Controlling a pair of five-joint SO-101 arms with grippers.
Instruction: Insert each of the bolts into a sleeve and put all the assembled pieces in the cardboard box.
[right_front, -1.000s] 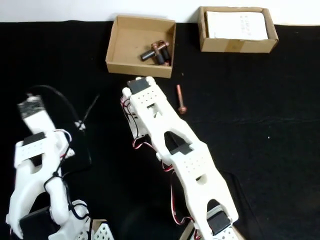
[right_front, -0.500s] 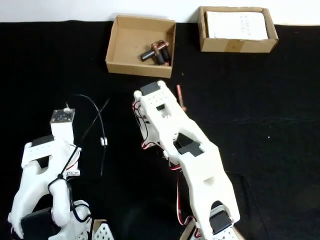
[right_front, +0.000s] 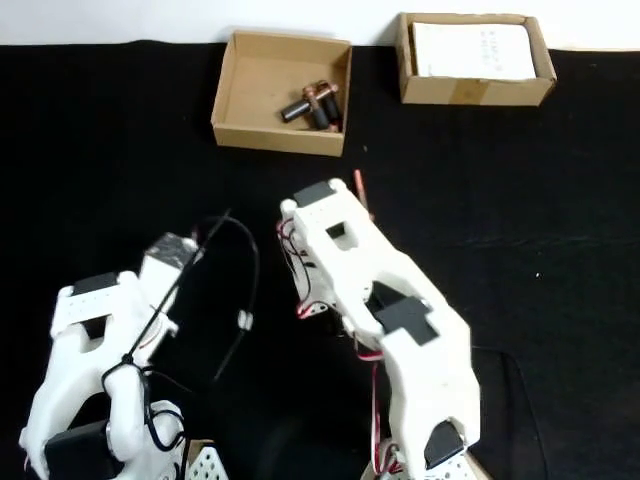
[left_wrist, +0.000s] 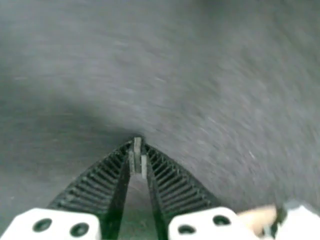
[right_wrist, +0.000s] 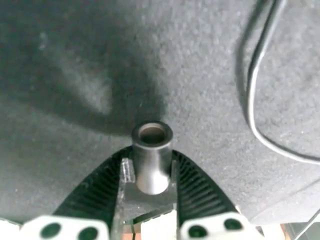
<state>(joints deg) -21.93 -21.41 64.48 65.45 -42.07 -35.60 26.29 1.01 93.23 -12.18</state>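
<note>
My right gripper (right_wrist: 151, 159) is shut on a dark grey sleeve (right_wrist: 152, 150), which stands upright between the fingers with its open end showing, close above the black table. A copper bolt (right_front: 357, 184) lies on the table beside the right arm's wrist (right_front: 322, 200), partly hidden by it. The cardboard box (right_front: 245, 95) stands at the back with several assembled pieces (right_front: 312, 103) in its right corner. Over bare black cloth, my left gripper (left_wrist: 137, 151) is shut with nothing in it. The left arm (right_front: 95, 320) sits at the front left.
A second cardboard box (right_front: 470, 90) with a white sheet inside stands at the back right. A black cable (right_front: 240, 290) loops from the left arm between the two arms, and a black cable (right_wrist: 252, 75) runs past the sleeve.
The right arm has drawn back from the box toward the front, now covering part of the bolt. The left arm's wrist has swung right and toward the middle.
</note>
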